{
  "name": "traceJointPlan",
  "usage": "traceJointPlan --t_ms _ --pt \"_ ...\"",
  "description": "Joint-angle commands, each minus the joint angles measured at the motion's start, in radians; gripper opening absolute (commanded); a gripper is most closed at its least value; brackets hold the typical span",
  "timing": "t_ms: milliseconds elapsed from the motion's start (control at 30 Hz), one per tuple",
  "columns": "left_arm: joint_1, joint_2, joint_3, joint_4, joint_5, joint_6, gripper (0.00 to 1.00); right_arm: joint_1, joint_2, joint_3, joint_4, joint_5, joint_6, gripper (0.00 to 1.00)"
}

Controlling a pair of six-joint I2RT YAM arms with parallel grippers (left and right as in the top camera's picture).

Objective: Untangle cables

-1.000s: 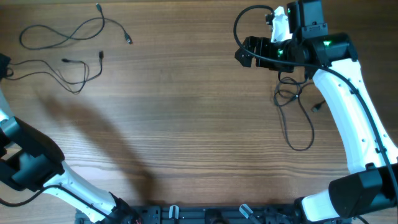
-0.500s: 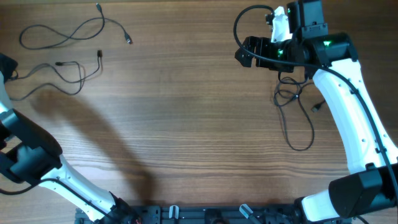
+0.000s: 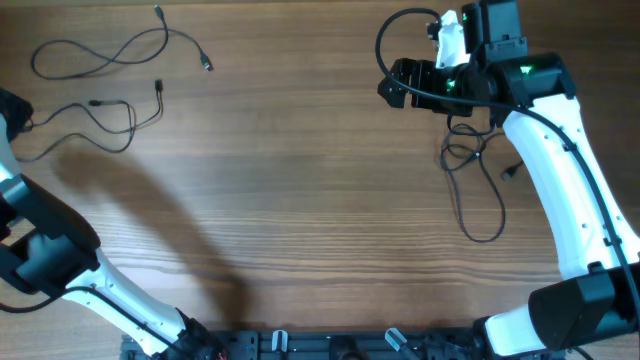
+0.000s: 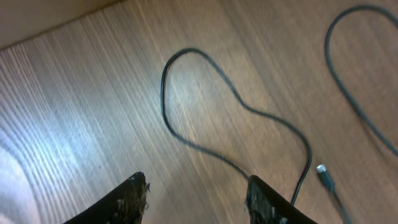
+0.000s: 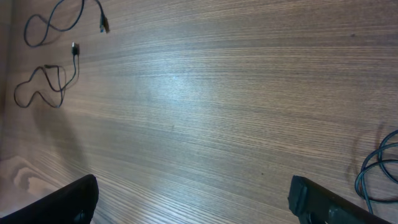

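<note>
Two thin dark cables lie at the table's far left: a looped cable [image 3: 100, 50] at the top, and a second cable [image 3: 125, 125] below it. My left gripper [image 3: 10, 112] is at the left edge beside that second cable. In the left wrist view it [image 4: 198, 196] is open over bare wood. The cable [image 4: 205, 106] curves ahead and runs past the right finger [image 4: 264, 199], with a silvery plug [image 4: 324, 174] nearby. A third cable [image 3: 478, 185] lies coiled at the right under the right arm. My right gripper [image 3: 392, 88] hovers wide open [image 5: 193, 199] with nothing in it.
The right arm's white link [image 3: 560, 180] crosses the right side above the coiled cable. A thicker black arm wire [image 3: 385, 35] arcs near the right gripper. The table's left edge [image 4: 50, 18] is close to the left gripper. Both left cables show far off in the right wrist view [image 5: 43, 87].
My left gripper has gone from shut to open. The second cable beside it has shifted and taken a new shape on the wood. The right arm has not moved.
</note>
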State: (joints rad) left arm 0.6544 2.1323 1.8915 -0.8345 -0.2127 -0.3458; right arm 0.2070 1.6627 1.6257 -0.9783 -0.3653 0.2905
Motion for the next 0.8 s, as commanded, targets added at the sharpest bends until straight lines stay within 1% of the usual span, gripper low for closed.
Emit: traceJointPlan --t_ms 0,167,267,300,367,400,500,600,633,667,700,767 --pt "-0.009 -0.01 0.007 -0.023 -0.01 0.03 0.57 0.002 0.004 0.002 0.003 0.007 0.005 1.0" --pt "-0.021 -0.095 0.007 -0.035 -0.007 0.024 0.54 0.002 0.004 0.002 0.002 0.007 0.005 1.0" --pt "-0.043 -0.177 0.007 -0.026 0.024 0.023 0.57 0.002 0.004 0.002 0.003 0.007 0.005 1.0" --pt "-0.051 -0.211 0.007 -0.017 0.056 0.018 0.59 0.002 0.004 0.002 0.003 0.007 0.005 1.0" --pt "-0.066 -0.271 0.007 0.0 0.148 -0.017 0.66 0.002 0.004 0.002 0.003 0.007 0.005 1.0" --pt "-0.075 -0.312 0.007 0.013 0.245 -0.049 0.72 0.002 0.004 0.002 0.003 0.007 0.005 1.0" --pt "-0.097 -0.381 0.007 0.023 0.494 -0.102 0.82 0.002 0.004 0.002 0.003 0.007 0.005 1.0" --pt "-0.144 -0.412 0.007 -0.004 0.734 -0.114 0.89 0.002 0.004 0.002 0.003 0.007 0.005 1.0" --pt "-0.167 -0.412 0.007 -0.031 0.785 -0.114 0.91 0.002 0.004 0.002 0.003 0.007 0.005 1.0" --pt "-0.191 -0.412 0.007 -0.069 0.811 -0.114 0.96 0.002 0.004 0.002 0.003 0.007 0.005 1.0" --pt "-0.219 -0.408 0.006 -0.119 0.809 -0.113 1.0 0.002 0.004 0.002 0.003 0.007 0.005 1.0" --pt "-0.28 -0.396 0.006 -0.228 0.778 -0.103 1.0 0.002 0.004 0.002 0.003 0.007 0.005 1.0"
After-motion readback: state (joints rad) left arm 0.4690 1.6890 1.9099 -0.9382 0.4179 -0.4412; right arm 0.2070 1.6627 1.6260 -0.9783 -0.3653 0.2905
